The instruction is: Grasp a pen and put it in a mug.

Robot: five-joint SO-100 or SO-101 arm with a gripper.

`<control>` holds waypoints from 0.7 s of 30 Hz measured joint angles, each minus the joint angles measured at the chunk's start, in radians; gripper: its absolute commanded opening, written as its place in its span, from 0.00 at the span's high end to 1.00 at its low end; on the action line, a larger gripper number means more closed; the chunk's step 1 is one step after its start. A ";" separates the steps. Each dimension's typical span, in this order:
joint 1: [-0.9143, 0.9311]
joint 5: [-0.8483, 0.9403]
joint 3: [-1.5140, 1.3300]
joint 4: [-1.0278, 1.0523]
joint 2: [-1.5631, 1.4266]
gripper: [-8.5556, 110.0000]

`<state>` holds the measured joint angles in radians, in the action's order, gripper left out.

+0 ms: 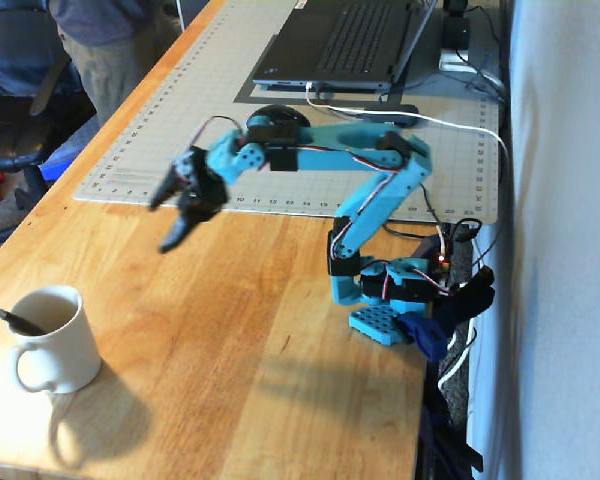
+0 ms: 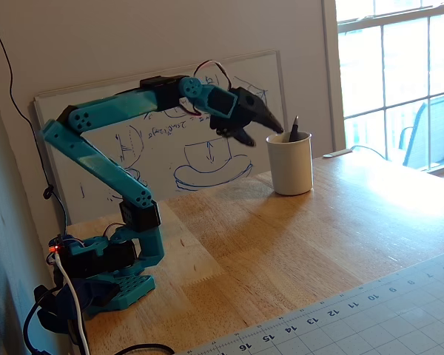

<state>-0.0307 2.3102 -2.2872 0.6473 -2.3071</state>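
Cream-white and plain, the mug (image 1: 48, 338) stood alone near a corner of the wooden table (image 1: 260, 350), its loop handle facing the camera in a fixed view. One dark pen (image 1: 14, 320) leaned inside it, its end poking above the rim (image 2: 294, 127). The gripper (image 1: 168, 222) hung in the air well apart from the mug, its two dark fingers spread wide and empty. One teal arm (image 1: 370, 190) rose from a base (image 1: 385, 305) at the table's edge. Beyond lay a gridded cutting mat (image 1: 190, 110) with numbered edges, one black mouse (image 1: 275, 118) and one open laptop (image 1: 345, 45). A whiteboard (image 2: 163, 159) with blue scribbles, too faint to read, leaned on the wall behind the mug.
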 measured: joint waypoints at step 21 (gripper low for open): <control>0.124 -0.158 -0.262 0.233 -0.612 0.68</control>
<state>0.0936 2.1522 -2.5495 0.8805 -2.9192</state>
